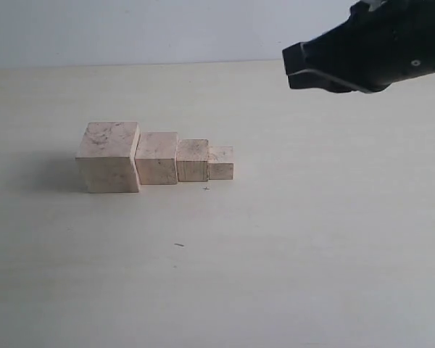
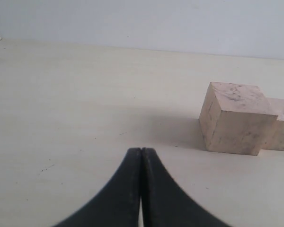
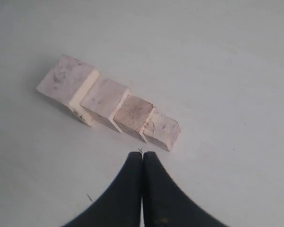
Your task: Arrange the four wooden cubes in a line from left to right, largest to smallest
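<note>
Four pale wooden cubes stand touching in a row on the table. The largest cube (image 1: 109, 156) is at the left, then the second cube (image 1: 156, 157), the third cube (image 1: 193, 160) and the smallest cube (image 1: 221, 162) at the right. The right wrist view shows the same row, largest (image 3: 66, 86) to smallest (image 3: 162, 130). My right gripper (image 3: 142, 154) is shut and empty, raised above and to the right of the row (image 1: 299, 67). My left gripper (image 2: 141, 150) is shut and empty, raised over the table left of the largest cube (image 2: 236, 118); it is outside the exterior view.
The cream tabletop (image 1: 290, 246) carries a small cross mark (image 1: 206, 188) just in front of the row and a short dark dash (image 1: 179, 244) nearer the front. A pale wall (image 1: 130, 29) bounds the table's far edge.
</note>
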`<state>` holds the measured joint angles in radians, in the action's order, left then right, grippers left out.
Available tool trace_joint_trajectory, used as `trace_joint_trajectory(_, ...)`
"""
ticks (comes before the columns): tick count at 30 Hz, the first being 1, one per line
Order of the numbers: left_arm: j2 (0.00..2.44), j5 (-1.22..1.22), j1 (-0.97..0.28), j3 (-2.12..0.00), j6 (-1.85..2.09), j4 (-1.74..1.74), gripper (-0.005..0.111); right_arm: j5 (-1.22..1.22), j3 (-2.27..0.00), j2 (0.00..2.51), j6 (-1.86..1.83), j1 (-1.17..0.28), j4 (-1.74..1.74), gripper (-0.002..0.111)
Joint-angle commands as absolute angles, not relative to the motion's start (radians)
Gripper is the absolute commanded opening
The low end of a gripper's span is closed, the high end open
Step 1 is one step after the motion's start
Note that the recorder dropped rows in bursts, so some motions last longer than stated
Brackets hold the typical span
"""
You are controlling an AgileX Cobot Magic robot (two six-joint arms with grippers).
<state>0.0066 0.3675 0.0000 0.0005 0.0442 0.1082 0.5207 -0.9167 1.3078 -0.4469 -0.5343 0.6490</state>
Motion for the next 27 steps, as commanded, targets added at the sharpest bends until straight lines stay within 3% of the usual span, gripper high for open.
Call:
trace_joint_trajectory(1, 0.000, 0.356, 0.000, 0.000, 0.047, 0.107, 0.000, 0.517, -0.911, 1.231, -0.444, -0.535, 0.655, 0.000)
trace_joint_trajectory(16, 0.000, 0.356, 0.000, 0.000, 0.047, 0.107, 0.000, 0.448, -0.911, 1.027, -0.373, -0.513, 0.407, 0.000)
trace_joint_trajectory(20, 0.000, 0.356, 0.000, 0.000, 0.047, 0.107, 0.000, 0.461, -0.872, 0.906, -0.288, -0.411, 0.355, 0.000)
trace_joint_trajectory(27, 0.000, 0.356, 0.000, 0.000, 0.047, 0.107, 0.000, 0.376, -0.567, 0.563, -0.288, -0.144, 0.355, 0.000)
